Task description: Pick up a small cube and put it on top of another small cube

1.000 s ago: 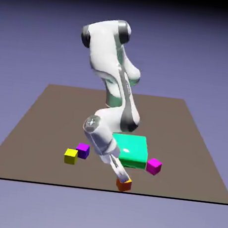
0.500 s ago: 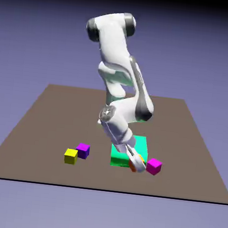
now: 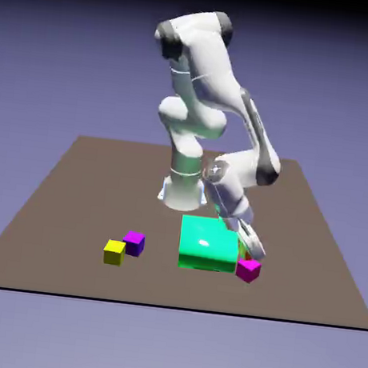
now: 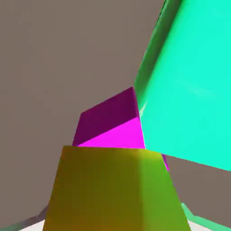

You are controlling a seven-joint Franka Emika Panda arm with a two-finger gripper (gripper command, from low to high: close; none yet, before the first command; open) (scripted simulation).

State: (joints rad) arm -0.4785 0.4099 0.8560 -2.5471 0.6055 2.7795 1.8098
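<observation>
My gripper (image 3: 249, 250) is shut on the small orange cube (image 3: 243, 252), of which only a sliver shows in the exterior view. It hangs just above the magenta-pink cube (image 3: 248, 269), which rests on the table at the big green block's (image 3: 207, 242) right corner. In the hand view the held orange cube (image 4: 115, 189) fills the bottom and looks olive-orange. Right beyond it lies the magenta-pink cube (image 4: 113, 126), with the green block (image 4: 189, 81) alongside. The cube hides most of both fingertips.
A yellow cube (image 3: 113, 252) and a darker purple cube (image 3: 134, 242) sit together toward the exterior view's left. The brown table's front edge (image 3: 165, 304) runs just in front of the cubes.
The arm lifted the orange cube from the table near the front edge. It carried it toward the exterior view's right, across the green block's front, to just above the magenta-pink cube.
</observation>
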